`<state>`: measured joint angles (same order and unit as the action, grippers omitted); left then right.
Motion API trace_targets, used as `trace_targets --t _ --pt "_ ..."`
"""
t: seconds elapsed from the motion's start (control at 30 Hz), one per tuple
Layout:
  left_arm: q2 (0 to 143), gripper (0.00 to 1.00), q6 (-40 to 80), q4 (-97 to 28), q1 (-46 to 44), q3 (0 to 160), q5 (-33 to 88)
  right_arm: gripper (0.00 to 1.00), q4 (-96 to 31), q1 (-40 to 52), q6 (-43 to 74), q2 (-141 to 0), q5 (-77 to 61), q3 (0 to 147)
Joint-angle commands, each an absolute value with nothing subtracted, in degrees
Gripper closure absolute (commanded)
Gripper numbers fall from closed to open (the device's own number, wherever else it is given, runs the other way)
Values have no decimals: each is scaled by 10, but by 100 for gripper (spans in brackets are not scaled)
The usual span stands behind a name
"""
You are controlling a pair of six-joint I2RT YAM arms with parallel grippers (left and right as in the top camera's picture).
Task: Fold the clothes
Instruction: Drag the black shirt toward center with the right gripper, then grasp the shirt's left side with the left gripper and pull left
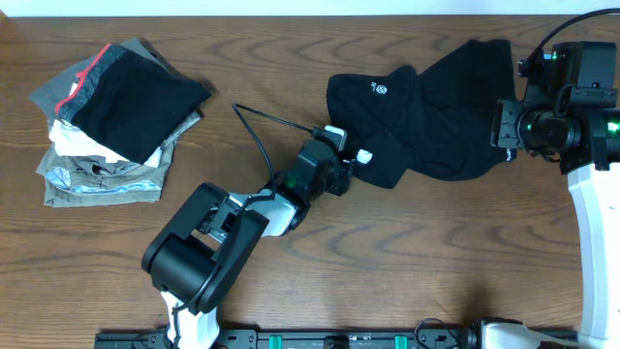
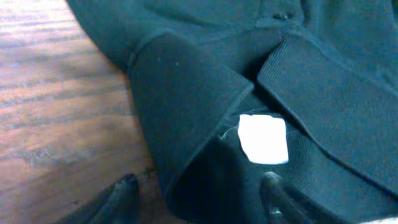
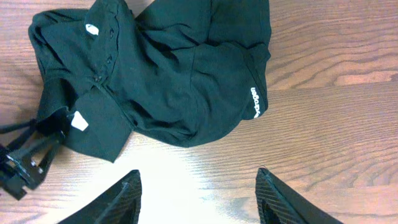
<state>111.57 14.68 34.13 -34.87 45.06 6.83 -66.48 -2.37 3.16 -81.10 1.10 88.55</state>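
Overhead, black shirt [image 1: 426, 102]: crumpled on the wooden surface [image 1: 407, 281] between the two grippers. Its lower-left edge is at the left gripper's tips and its right edge is at the right gripper.
Overhead, left gripper [image 1: 349, 144]: set at a slant, with its two dark fingers on either side of the shirt's edge and partly apart.
Overhead, right gripper [image 1: 502, 128]: at the shirt's right edge. This view does not show how far apart its jaws stand.
Overhead, folded stack [image 1: 111, 121]: grey, white and red-trimmed garments with a black one on top. It sits well apart from the left gripper, on the side away from the shirt.
Overhead, black cable [image 1: 262, 131]: loops over the surface just behind the left gripper.
Left wrist, fingers [image 2: 121, 199]: partly apart and not clamped. One is over bare wood just beside the cloth, the other over the fabric.
Left wrist, shirt: a ribbed fold runs in between the fingers.
Left wrist, white tag [image 2: 263, 138]: on the fabric, just ahead of the finger on the cloth side.
Right wrist, gripper: jaws wide, both fingers over bare wood, with nothing between them.
Right wrist, shirt: ahead of the gripper, apart from its fingertips.
Right wrist, white lettering [image 3: 255, 99]: along a hem ahead of one finger.
Right wrist, white logo [image 3: 93, 28]: at the shirt's far end.
Right wrist, left gripper: at the shirt's corner, by the tag.
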Motion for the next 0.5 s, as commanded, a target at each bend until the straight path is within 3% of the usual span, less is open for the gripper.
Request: trace_targets --t 0.0,0.03,0.23,0.47 --pt "1131 76 143 342 -349 458 68 46 -669 -32 27 -805 15 895" --pt "1131 93 143 342 -349 458 68 46 -670 -32 27 -805 15 895" --pt "1113 95 143 329 -343 458 69 46 -672 -32 27 -805 15 895" --pt "983 94 140 178 -270 458 45 45 -675 -32 27 -805 22 895"
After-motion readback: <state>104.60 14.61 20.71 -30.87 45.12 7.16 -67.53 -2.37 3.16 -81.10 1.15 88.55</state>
